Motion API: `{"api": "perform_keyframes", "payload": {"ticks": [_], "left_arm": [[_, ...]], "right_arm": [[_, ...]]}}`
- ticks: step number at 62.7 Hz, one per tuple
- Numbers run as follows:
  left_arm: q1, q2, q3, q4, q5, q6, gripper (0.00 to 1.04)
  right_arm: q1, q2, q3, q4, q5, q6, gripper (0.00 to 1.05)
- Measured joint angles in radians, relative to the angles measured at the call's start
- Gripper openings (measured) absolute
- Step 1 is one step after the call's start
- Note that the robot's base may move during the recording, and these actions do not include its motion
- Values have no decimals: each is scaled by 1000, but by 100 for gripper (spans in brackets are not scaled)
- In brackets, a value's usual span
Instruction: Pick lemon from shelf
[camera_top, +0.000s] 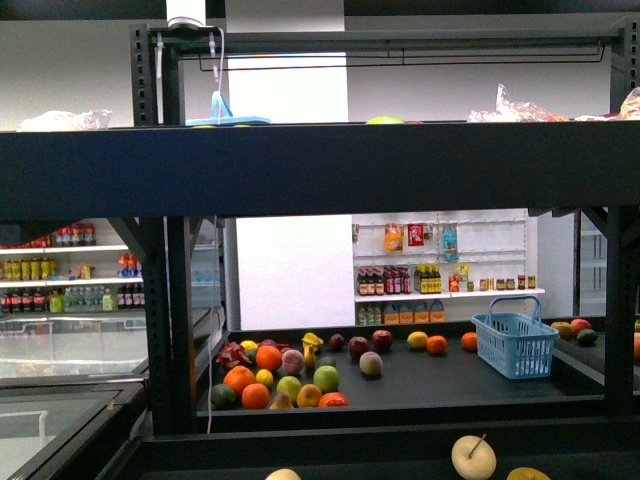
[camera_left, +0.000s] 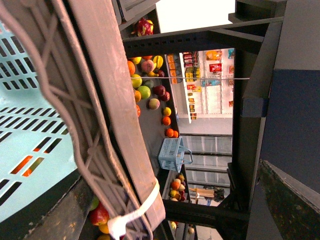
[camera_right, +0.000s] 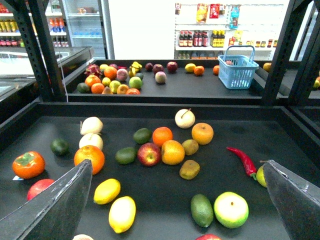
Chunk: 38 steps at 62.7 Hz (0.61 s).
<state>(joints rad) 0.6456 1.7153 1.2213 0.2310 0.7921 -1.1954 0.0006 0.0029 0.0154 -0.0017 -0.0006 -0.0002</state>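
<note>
Two oval yellow lemons (camera_right: 122, 214) lie close together on the flat black shelf tier (camera_right: 222, 181) below the wide-open, empty right gripper (camera_right: 176, 167), so a descent between them risks pinching both or rolling one away.

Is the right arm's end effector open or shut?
Open: the right end effector has its two dark fingers wide apart over the black shelf tier, holding nothing.
</note>
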Motion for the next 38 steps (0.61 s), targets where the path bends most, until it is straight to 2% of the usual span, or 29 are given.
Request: {"api": "perform_keyframes", "payload": {"ticks": [20, 38], "left_arm": [[-26, 76, 90, -6, -34, -22, 97], [-27, 101, 107, -46, -47, -10, 45]], "right_arm": [[0, 0, 0, 0, 0, 0, 102], [0, 0, 0, 0, 0, 0, 102]]}}
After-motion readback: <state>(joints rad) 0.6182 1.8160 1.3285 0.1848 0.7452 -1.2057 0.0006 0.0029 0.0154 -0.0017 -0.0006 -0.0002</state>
